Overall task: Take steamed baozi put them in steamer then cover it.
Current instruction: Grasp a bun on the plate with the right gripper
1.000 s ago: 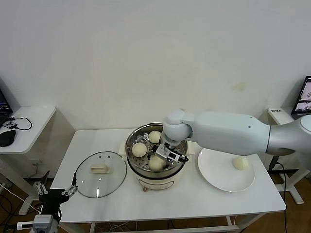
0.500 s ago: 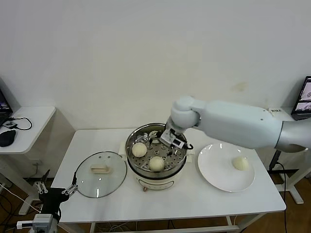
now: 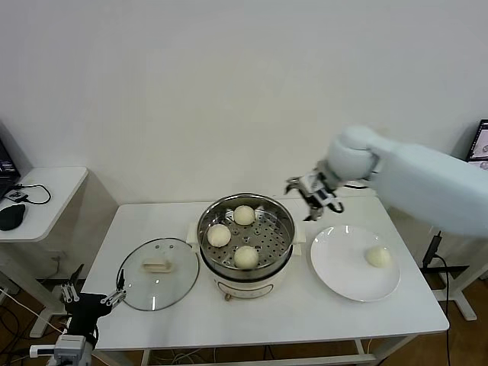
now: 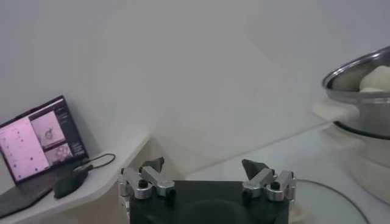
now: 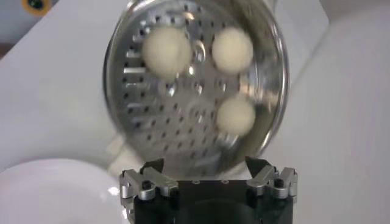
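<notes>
Three small round cream-white steamed baozi (image 3: 244,215) (image 3: 219,235) (image 3: 245,257) already sit on the perforated floor of the round shiny steel steamer (image 3: 284,219) atop its cream-white pot base, in the middle of the white table (image 3: 152,221). One more bun, the fourth baozi (image 3: 377,256), lies on the flat white round plate (image 3: 335,267) to the right of the steamer, so one transfer is left, by my reading. The round clear glass cover (image 3: 179,282) with its cream-white oblong handle lies flat on the table to the left of the steamer, so the covering step is not done either.

The right gripper (image 3: 311,197) hangs in the air between steamer and plate, toward the far side, its jaws spread wide and carrying nothing. The left gripper (image 3: 93,300) hangs in the air at the near left corner of the table, just beside the cover's rim, likewise released and empty.

No brand, label or legible writing shows on the steamer, plate or cover.
</notes>
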